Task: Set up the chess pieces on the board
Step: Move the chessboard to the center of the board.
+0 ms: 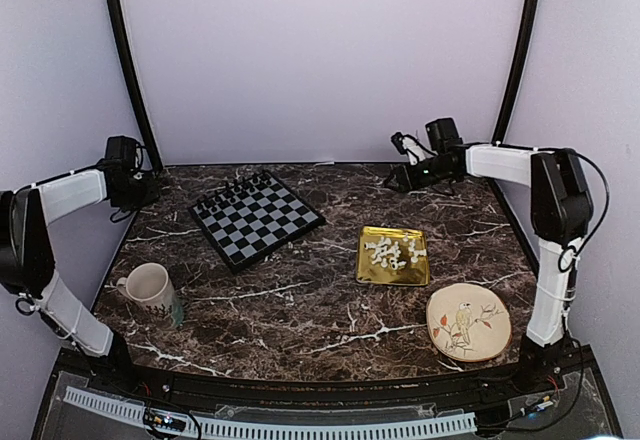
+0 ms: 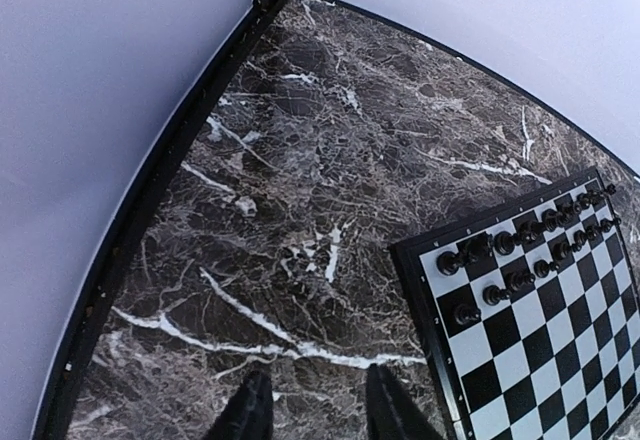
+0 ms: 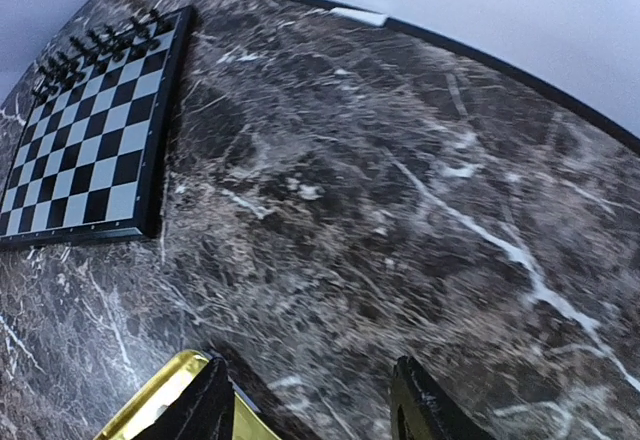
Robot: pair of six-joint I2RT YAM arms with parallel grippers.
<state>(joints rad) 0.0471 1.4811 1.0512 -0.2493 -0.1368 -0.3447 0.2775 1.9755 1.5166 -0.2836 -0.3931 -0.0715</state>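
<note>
Left fingers [image 2: 252, 412] are standing apart with nothing between them, only bare marble showing in the gap. They're hanging over the far-left corner of the counter [image 1: 300, 310], left of the board. Right fingers [image 3: 205, 410] are spread wider, also gripping nothing. They're hanging over the far-right part of the counter, with a corner of the tray showing just beside one finger in the right wrist view.

Counter is dark brown marble with white veins, carrying everything. The board [image 1: 258, 218] is sitting left of centre toward the far side, turned so one corner is pointing near; black rim, black and grey checks. Bird-painted plate [image 1: 490, 338] is lying at the near right. Gold tray [image 1: 412, 276] is sitting right of centre, between board and plate, well apart from the board. Cream mug [image 1: 148, 288] is standing upright at the near left, handle pointing left.

The chess pieces [image 1: 393, 252], the cream ones, are lying heaped together in the middle of the gold tray; too small to tell which piece is which. Black chessmen [image 1: 235, 188] are standing in two rows along the board's far-left edge, upright as far as the left wrist view is showing.
</note>
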